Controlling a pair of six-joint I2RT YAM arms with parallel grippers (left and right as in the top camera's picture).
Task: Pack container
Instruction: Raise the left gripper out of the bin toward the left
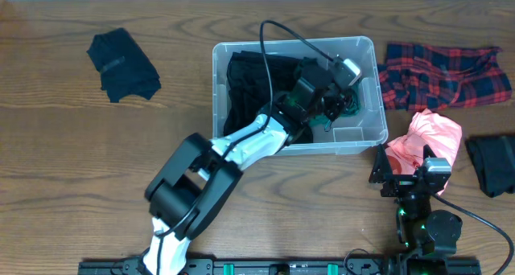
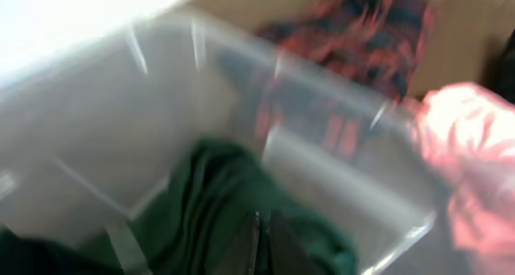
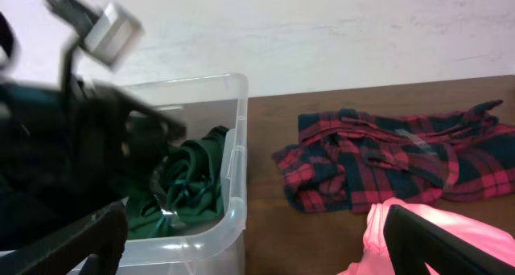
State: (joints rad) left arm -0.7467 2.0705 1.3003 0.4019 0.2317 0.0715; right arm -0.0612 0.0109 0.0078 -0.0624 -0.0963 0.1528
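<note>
We see the left pincer (image 2: 262,243) pressed shut above a green garment (image 2: 209,194) inside the container (image 1: 294,42) on the table (image 1: 80,146); just outside the container's near right corner, the right pincer (image 1: 408,169) gapes wide by pink cloth (image 1: 434,134).

Even, diffuse lighting with soft shadows; overhead view sharp. Left wrist view strongly motion-blurred, with glare streaks on the container (image 2: 121,122).

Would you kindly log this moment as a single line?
left gripper: shut, over green cloth in tub | right gripper: open, near pink cloth
</note>
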